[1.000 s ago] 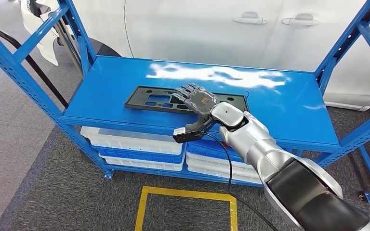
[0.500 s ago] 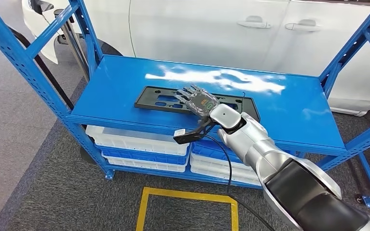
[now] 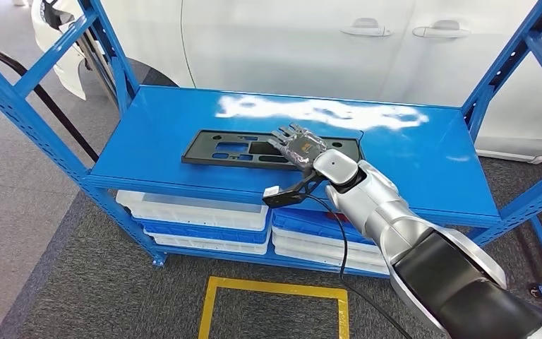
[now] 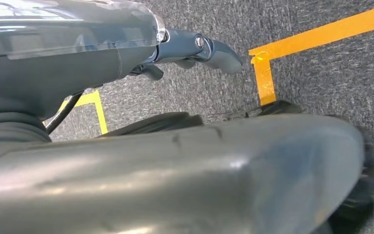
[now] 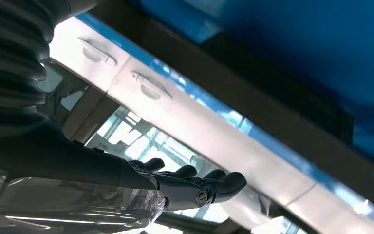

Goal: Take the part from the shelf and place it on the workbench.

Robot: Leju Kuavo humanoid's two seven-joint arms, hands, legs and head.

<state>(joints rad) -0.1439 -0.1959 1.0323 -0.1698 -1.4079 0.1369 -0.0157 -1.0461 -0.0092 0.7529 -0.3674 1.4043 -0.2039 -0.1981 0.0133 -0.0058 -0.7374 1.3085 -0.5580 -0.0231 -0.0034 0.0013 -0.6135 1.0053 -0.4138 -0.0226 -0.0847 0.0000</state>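
The part (image 3: 229,150) is a long flat black plate with cut-outs, lying on the blue shelf top (image 3: 409,162) near its front edge. My right hand (image 3: 298,146) lies flat over the plate's right half, fingers stretched out and a little apart, gripping nothing. Whether the palm touches the plate I cannot tell. In the right wrist view those fingers (image 5: 195,187) are straight, and the plate's edge (image 5: 282,97) is a dark band beside them. My left hand (image 4: 195,48) hangs over the floor with nothing in it, its fingers uncurled.
Blue uprights (image 3: 28,85) frame the shelf on both sides. White and blue bins (image 3: 190,210) fill the level below. A white car (image 3: 324,42) stands close behind the shelf. Yellow tape (image 3: 275,286) marks a square on the grey carpet in front.
The camera swayed and came back. My right hand has slid slightly toward the right end of the plate. The plate has not moved.
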